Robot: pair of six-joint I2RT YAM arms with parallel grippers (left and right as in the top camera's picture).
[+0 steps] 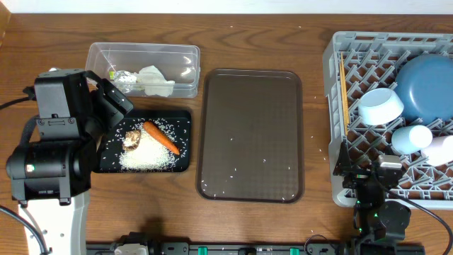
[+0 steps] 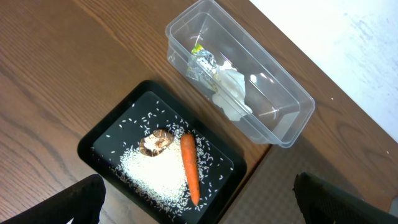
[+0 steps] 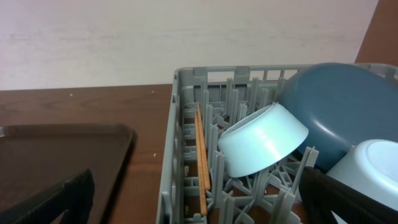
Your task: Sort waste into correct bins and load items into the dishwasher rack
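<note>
Rice (image 1: 147, 157), a brown lump (image 1: 132, 139) and a carrot (image 1: 161, 137) lie in the black tray (image 1: 182, 120), with a wrapper (image 1: 122, 78) and crumpled paper (image 1: 154, 79) in the clear tub (image 1: 141, 49) just behind it. The plate (image 1: 425, 85), bowl (image 1: 380, 105), blue cup (image 1: 412, 137), pinkish cup (image 1: 440, 150) and chopsticks (image 1: 344, 88) sit in the grey rack (image 1: 333, 142). The left gripper (image 2: 199, 208) hangs over the tray and the right gripper (image 3: 199, 202) is at the rack's edge, each with fingers spread and empty.

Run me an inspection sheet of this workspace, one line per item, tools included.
surface: wooden table, loose grains on the brown tray.
job's things: rice, brown lump and carrot in black tray; wrapper and crumpled paper in clear tub; chopsticks, white bowl, blue plate, light-blue cup, pinkish-white cup in rack.
clutter: nothing seen.
tools: left tool open above black tray; right tool open, facing rack.
cables: black lead beside left arm.
surroundings: pale wall behind table.
</note>
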